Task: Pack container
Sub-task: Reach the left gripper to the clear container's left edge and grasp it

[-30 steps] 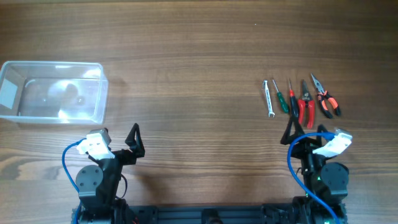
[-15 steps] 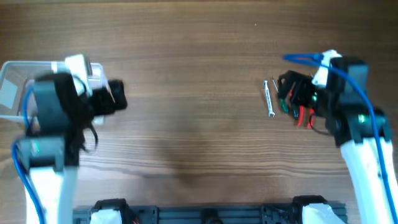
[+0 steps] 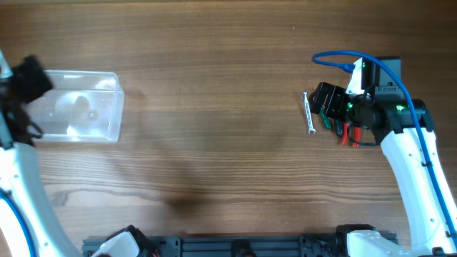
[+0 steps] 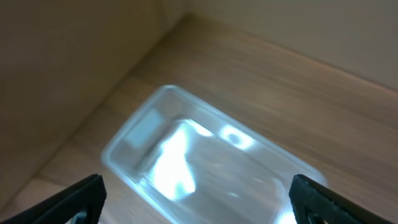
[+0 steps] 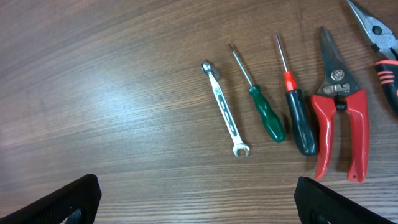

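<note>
We find the container (image 3: 78, 73) upright, mouth upward, at the far left of the table (image 3: 214, 143), long axis running left to right. Left gripper (image 4: 196, 202) hangs over it, fingers spread wide. Right gripper (image 5: 196, 199), equally spread, hangs over the hand tools (image 5: 267, 115), gripping nothing.

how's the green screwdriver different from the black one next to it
The green screwdriver has an all-green handle; the black screwdriver has a black one with a red collar. The green one's handle is slimmer than the black one's. The green one slants more than the black one. Both lie flat on the table.
</note>
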Robot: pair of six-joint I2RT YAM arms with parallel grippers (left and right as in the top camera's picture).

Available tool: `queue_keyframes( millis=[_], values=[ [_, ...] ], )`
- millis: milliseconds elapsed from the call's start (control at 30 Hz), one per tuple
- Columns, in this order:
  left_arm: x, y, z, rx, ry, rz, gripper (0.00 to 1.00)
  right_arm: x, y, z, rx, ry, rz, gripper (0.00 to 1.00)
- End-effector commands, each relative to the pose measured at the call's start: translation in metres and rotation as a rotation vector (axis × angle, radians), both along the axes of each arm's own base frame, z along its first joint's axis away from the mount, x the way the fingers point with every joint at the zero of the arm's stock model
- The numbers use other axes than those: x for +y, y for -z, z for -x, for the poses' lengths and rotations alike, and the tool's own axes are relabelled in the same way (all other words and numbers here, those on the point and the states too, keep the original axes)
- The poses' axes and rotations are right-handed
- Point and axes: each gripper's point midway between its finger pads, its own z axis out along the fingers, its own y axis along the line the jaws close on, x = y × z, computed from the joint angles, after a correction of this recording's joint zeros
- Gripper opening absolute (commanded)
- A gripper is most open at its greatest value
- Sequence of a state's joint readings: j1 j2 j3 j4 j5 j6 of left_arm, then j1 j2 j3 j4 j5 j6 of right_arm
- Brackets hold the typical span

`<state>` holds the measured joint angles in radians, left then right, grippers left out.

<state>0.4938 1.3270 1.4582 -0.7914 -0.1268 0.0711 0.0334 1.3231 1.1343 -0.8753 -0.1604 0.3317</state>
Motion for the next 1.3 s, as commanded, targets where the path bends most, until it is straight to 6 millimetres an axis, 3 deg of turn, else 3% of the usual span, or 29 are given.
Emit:
queue_keyframes(
  millis=[0,100,233,300,433,600,800,1033,1167,1267],
  values=[
    [0.050,0.029,0.003,0.072,-0.034,0.020,0.82,0.001,-0.004,-0.002,-0.002,0.007,-0.012,1.00],
    [0.081,0.072,-0.003,0.179,0.043,0.027,0.81,-0.006,0.000,0.003,0.023,0.025,0.024,1.00],
    [0.103,0.137,-0.006,0.361,0.175,0.024,0.77,-0.017,0.005,0.009,0.055,0.053,0.078,1.00],
    [0.114,0.155,-0.010,0.384,0.188,0.019,0.73,-0.017,0.006,0.012,0.069,0.053,0.082,1.00],
    [0.147,0.171,-0.020,0.348,0.148,-0.018,0.78,-0.019,0.012,0.024,0.122,0.055,0.092,1.00],
    [0.176,0.166,-0.029,0.240,0.136,-0.064,0.81,-0.022,0.015,0.031,0.151,0.062,0.105,1.00],
    [0.182,0.199,-0.030,0.206,0.222,0.002,0.79,-0.022,0.019,0.041,0.196,0.060,0.108,1.00],
    [0.172,0.233,-0.037,0.190,0.281,0.092,0.76,-0.021,0.021,0.048,0.226,0.056,0.103,1.00],
    [0.168,0.232,-0.041,0.165,0.303,0.103,0.64,-0.021,0.021,0.049,0.228,0.056,0.102,1.00],
    [0.162,0.232,-0.043,0.149,0.326,0.125,0.42,-0.021,0.021,0.049,0.228,0.056,0.102,1.00]
  ],
)
